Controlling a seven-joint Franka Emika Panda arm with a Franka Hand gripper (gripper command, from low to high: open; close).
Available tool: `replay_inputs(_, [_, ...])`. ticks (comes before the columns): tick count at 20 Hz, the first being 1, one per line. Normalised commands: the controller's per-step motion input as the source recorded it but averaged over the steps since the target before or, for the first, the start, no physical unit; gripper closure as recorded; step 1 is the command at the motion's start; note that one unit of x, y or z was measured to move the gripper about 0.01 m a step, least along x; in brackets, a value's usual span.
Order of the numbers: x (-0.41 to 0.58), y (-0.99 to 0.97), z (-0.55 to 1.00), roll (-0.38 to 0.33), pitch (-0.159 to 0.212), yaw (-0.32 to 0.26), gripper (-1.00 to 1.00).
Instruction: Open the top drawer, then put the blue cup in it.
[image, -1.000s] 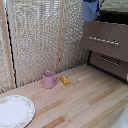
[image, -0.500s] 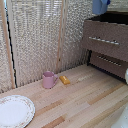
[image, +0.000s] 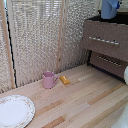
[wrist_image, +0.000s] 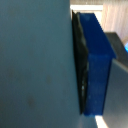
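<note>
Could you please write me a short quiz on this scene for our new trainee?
1. True or false: the pink mug stands on the plate.
2. What lies beside the pink mug on the table? A) a spoon B) a small orange-yellow piece C) a fork
3. Fill in: in the exterior view, the blue cup is up above the dark brown ____.

Key: 1 false, the mug stands on the table, apart from the plate; 2 B; 3 cabinet.
</note>
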Motion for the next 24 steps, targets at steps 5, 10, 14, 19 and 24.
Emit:
replay_inputs(5, [0.491,-0.42,0.60,0.130,0.029,-0.096,1.00])
replay_inputs(10, [0.061,-0.55,0.31,0.066,0.156,-0.154,1.00])
replay_inputs(14, [0.003,-0.69,0.13,0.008,0.246,-0.111,1.00])
replay_inputs(19, [0.011,-0.30,0.31,0.052,0.045,-0.030,-1.00])
replay_inputs(24, [0.055,-0.02,0.87,0.110,0.027,0.011,-1.00])
